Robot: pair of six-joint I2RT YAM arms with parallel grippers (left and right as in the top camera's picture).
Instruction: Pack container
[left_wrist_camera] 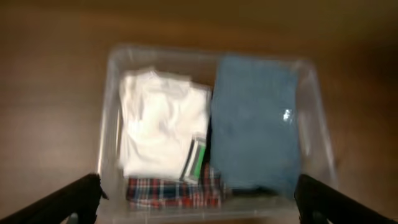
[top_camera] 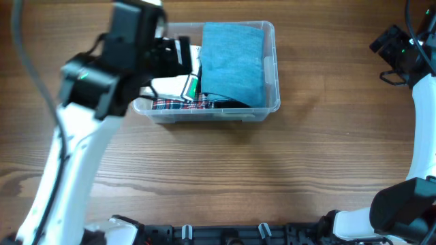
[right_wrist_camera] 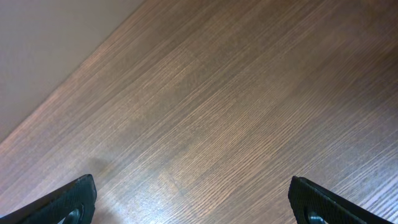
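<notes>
Bench: one, wood grain.
Container: one, at the rear of the bench, left of centre, under the left arm. Judged stiff, light and slippery; take hold at the rim of a short wall.
Cloths: three, folded inside the container, soft: blue cloth, white cloth, plaid cloth.
Left fingers: fully spread above the container, holding nothing.
Right fingers: fully spread over the bench, holding nothing.

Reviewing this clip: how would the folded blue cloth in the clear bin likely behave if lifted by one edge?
The blue cloth is soft folded fabric, so it would probably sag and unfold, not lift stiffly. It looks thin, so likely light. Its near edge seems to overlap the plaid cloth, which might drag along.
</notes>
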